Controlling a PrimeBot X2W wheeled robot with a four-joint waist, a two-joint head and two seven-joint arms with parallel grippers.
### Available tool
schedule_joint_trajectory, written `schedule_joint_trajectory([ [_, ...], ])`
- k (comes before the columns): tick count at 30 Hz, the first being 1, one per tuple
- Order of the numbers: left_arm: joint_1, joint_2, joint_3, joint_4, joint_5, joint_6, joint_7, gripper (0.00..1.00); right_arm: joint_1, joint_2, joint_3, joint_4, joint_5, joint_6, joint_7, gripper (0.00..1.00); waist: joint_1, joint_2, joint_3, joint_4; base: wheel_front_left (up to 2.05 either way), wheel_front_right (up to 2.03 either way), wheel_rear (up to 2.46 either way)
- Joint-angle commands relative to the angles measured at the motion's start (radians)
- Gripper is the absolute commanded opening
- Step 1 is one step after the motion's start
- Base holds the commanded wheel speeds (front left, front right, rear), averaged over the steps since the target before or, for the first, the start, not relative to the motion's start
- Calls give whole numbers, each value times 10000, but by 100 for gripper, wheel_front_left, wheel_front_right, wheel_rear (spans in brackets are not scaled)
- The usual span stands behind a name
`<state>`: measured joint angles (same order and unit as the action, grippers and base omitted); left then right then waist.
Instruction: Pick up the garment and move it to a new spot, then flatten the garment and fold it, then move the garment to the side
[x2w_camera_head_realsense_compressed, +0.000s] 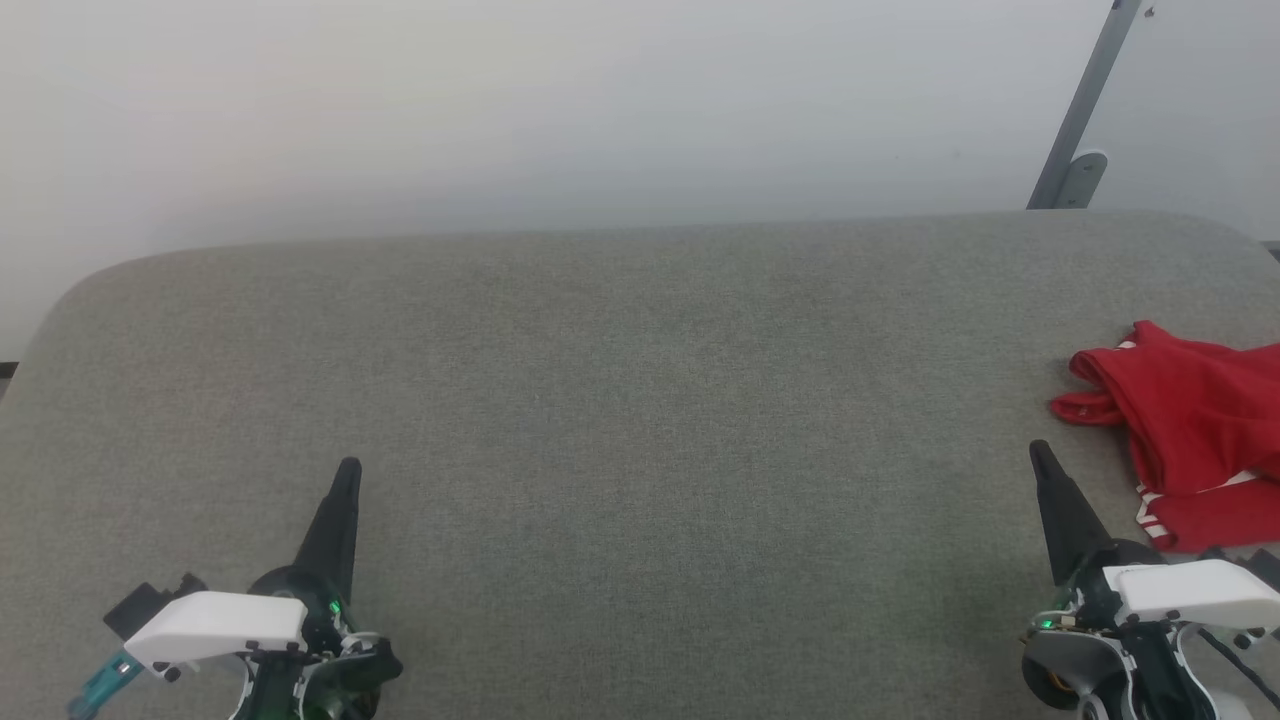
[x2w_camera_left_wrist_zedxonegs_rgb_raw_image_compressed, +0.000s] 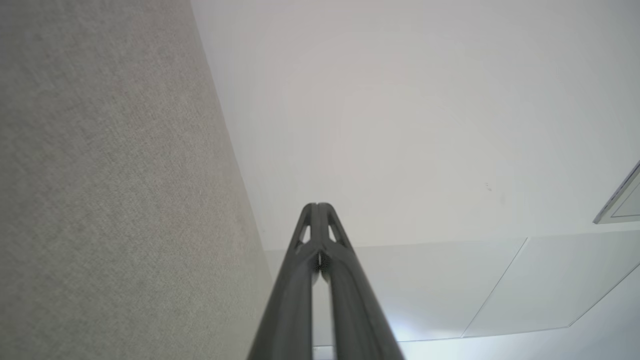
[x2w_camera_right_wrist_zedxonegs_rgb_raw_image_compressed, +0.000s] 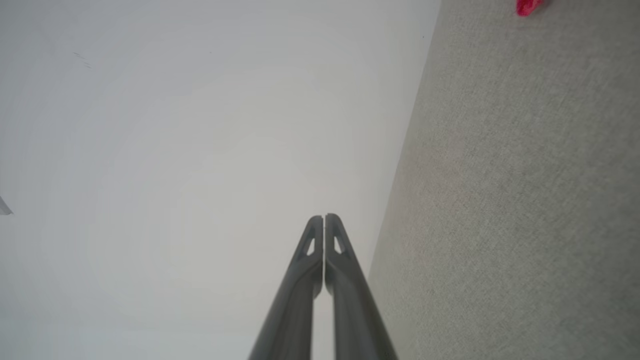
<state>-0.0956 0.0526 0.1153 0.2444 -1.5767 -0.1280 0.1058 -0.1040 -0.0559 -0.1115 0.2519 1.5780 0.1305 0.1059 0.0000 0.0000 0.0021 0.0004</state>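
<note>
The garment (x2w_camera_head_realsense_compressed: 1195, 430), a red shirt with a bit of red-and-white striped trim showing, lies crumpled at the right edge of the grey padded table (x2w_camera_head_realsense_compressed: 640, 420), partly cut off by the head view's border. A small red tip of the garment (x2w_camera_right_wrist_zedxonegs_rgb_raw_image_compressed: 527, 7) shows at the top of the right wrist view. My right gripper (x2w_camera_head_realsense_compressed: 1040, 455) rests at the lower right, just left of the shirt and apart from it, fingers pressed together and holding nothing (x2w_camera_right_wrist_zedxonegs_rgb_raw_image_compressed: 324, 218). Far from the shirt, at the lower left, my left gripper (x2w_camera_head_realsense_compressed: 349, 468) is also shut and empty (x2w_camera_left_wrist_zedxonegs_rgb_raw_image_compressed: 317, 205).
A pale wall (x2w_camera_head_realsense_compressed: 560, 110) rises behind the table's far rounded edge. A grey metal post (x2w_camera_head_realsense_compressed: 1085, 110) leans at the upper right. The table's grey fabric stretches wide between the two grippers.
</note>
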Motion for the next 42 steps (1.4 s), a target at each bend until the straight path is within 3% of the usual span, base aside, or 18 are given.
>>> schedule_joint_trajectory([
  [1,-182,-27,-9,2,-242,-48,70,0,-73,73,-36,-98,173,4,72,0,0,0,2,-1,0,0,0],
  [42,-194,-41,-14,15,-378,-48,119,0,-70,84,-38,-93,367,4,116,0,0,0,10,-4,0,0,0],
])
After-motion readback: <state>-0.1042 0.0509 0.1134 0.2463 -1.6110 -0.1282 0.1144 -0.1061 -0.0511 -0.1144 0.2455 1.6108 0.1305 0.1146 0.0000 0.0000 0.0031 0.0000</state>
